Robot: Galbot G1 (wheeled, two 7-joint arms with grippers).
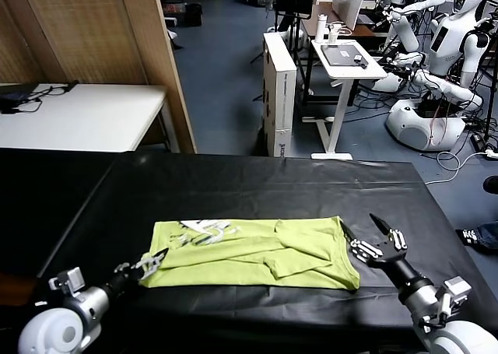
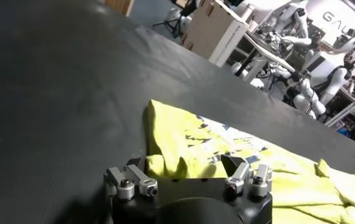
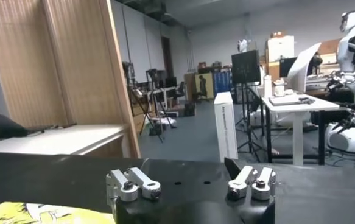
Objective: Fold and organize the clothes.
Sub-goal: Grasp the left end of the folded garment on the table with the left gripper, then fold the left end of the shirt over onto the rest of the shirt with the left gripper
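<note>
Left gripper (image 1: 158,258): released, jaws spread wide; low over the worktop near its front edge, fingertips at the T-shirt's near-left corner. From the left wrist view the fingers (image 2: 139,178) stand either side of the cloth's edge without closing on it.
Right gripper (image 1: 375,236): released, jaws wide apart; near the front edge toward the worktop's right side, just beside the T-shirt's right end, holding nothing. Both fingers show in the right wrist view, raised clear of the surface.
T-shirt (image 1: 257,251): lime yellow-green, lying flat and partly folded into a wide band along the front part of the worktop, about midway between its left and right edges. Folded-over layers and wrinkles show toward its right half.
White print (image 1: 204,229): showing on the T-shirt's left part, toward the far side of the cloth.
Worktop (image 1: 257,187): covered in black sheet, carrying the T-shirt alone.
White table (image 1: 85,114): beyond the worktop's far-left corner.
</note>
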